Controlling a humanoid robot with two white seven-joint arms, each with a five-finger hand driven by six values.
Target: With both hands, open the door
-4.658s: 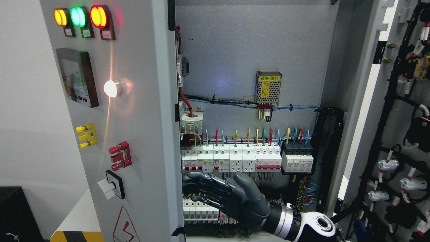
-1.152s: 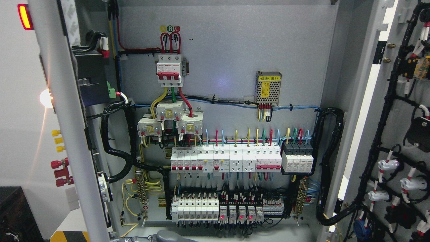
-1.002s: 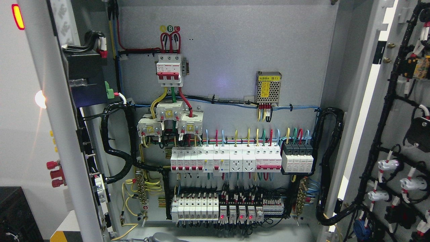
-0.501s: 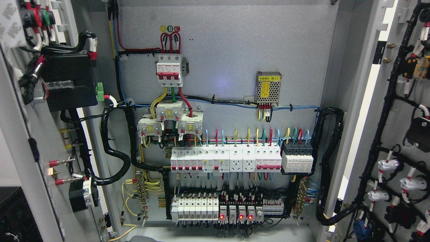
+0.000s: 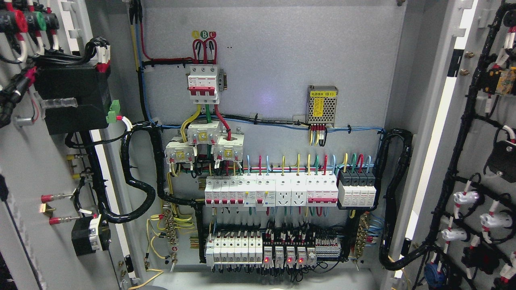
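You get almost no room here; an open electrical cabinet fills the frame. The flat speckled back panel (image 5: 274, 52) spans the centre, lit evenly, with a faint bluish glare spot (image 5: 264, 98) near mid-frame. A plain grey side wall (image 5: 397, 80) stands right of centre. Just right of it, a bright white strip (image 5: 433, 133) runs diagonally from the upper right down to the lower right, overexposed, so you can't tell what's behind it. A thinner white strip (image 5: 105, 169) slants down at left. A grey metal floor ledge (image 5: 250, 280) lies along the bottom centre. There is a dark patch (image 5: 2, 274) in the lower left corner, too small to identify.
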